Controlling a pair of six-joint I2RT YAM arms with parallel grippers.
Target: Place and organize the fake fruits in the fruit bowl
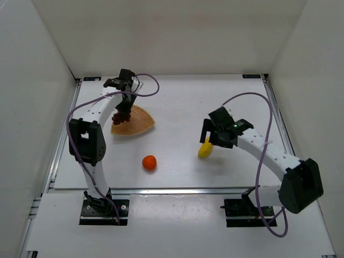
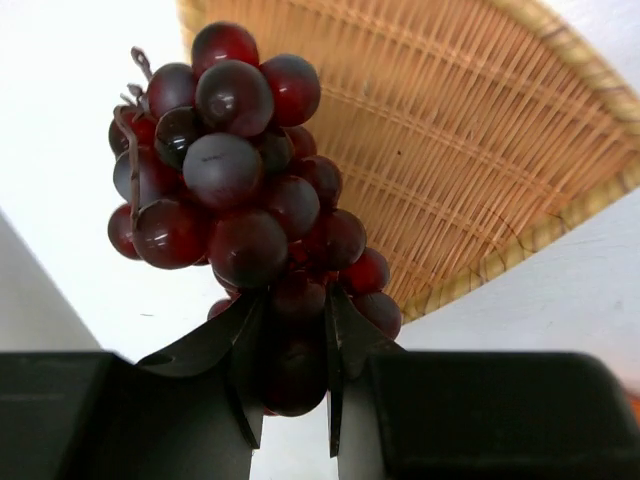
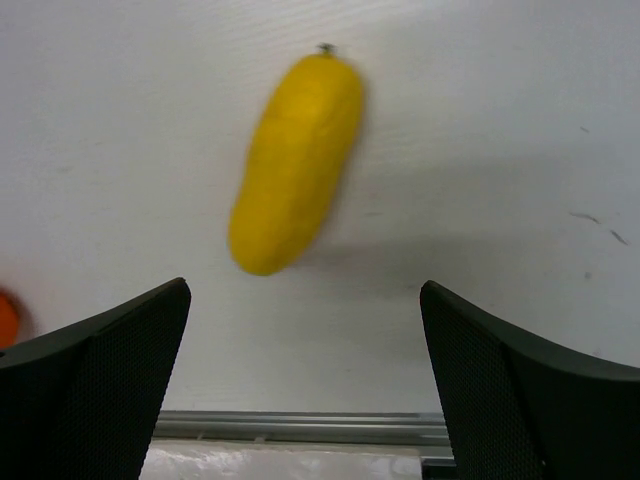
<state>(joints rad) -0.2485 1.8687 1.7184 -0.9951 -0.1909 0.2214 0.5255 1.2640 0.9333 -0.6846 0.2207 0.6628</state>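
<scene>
My left gripper (image 1: pixel 125 105) is shut on the dark purple-red grape bunch (image 2: pixel 240 190) and holds it over the left edge of the tan woven fruit bowl (image 1: pixel 137 122); the bowl also shows in the left wrist view (image 2: pixel 470 140). The round orange (image 1: pixel 149 162) lies on the table in front of the bowl. The oblong yellow fruit (image 1: pixel 205 149) lies on the table right of centre. My right gripper (image 1: pixel 215 138) is open and empty just above it; in the right wrist view the yellow fruit (image 3: pixel 297 160) lies ahead of the fingers.
White walls enclose the table on three sides. A metal rail (image 3: pixel 300 428) runs along the table's near edge. The orange's edge (image 3: pixel 8 318) shows at the left of the right wrist view.
</scene>
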